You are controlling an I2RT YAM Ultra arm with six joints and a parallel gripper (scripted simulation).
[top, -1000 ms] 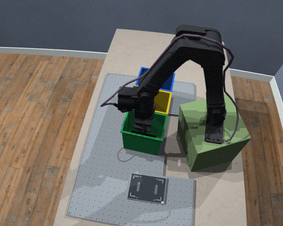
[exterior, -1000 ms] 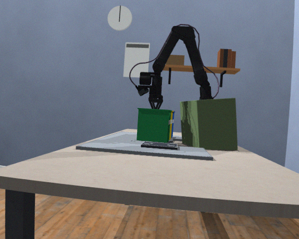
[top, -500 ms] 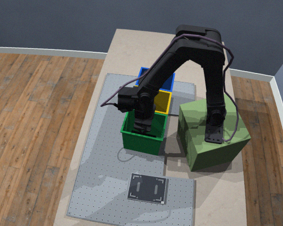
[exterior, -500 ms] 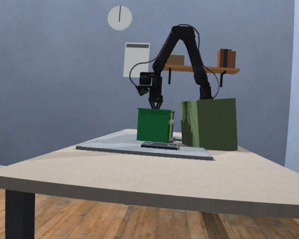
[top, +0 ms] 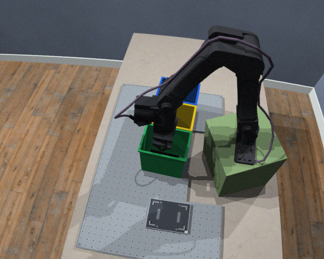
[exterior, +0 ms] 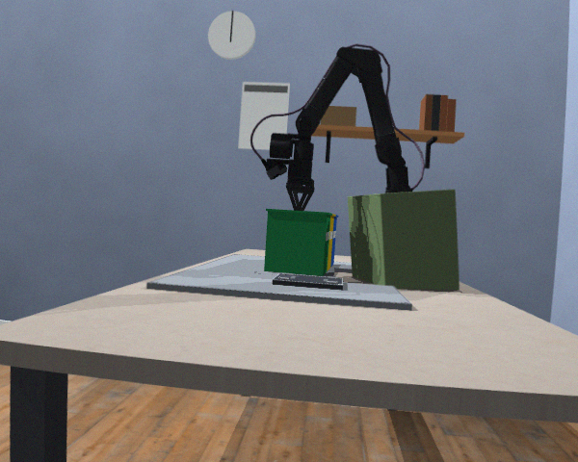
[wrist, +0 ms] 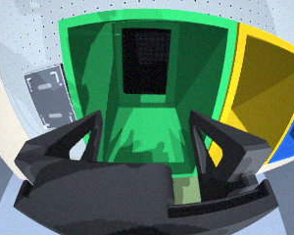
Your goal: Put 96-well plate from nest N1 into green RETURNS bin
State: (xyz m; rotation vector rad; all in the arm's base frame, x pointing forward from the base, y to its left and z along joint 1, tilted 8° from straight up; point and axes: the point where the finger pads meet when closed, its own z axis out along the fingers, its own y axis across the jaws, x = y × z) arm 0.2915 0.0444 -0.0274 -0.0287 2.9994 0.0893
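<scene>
The 96-well plate [wrist: 146,61] is a dark slab inside the green bin, lying flat on the bin's floor. It shows as a dark sliver in the top view [top: 167,152]. The green bin [top: 164,151] stands upright on the perforated base. My gripper [wrist: 145,116] [top: 162,144] is open and empty. It hangs just above the green bin's rim, fingers pointing down [exterior: 299,202]. The plate nest N1 [top: 168,216] is a dark flat frame near the front of the base, with nothing on it; it also shows in the wrist view [wrist: 45,100].
A yellow bin [top: 186,116] and a blue bin [top: 192,96] stand upright in a row behind the green one. The arm's base sits on a large green block [top: 240,156] to the right of the bins. The nest lies low in the exterior view [exterior: 309,281].
</scene>
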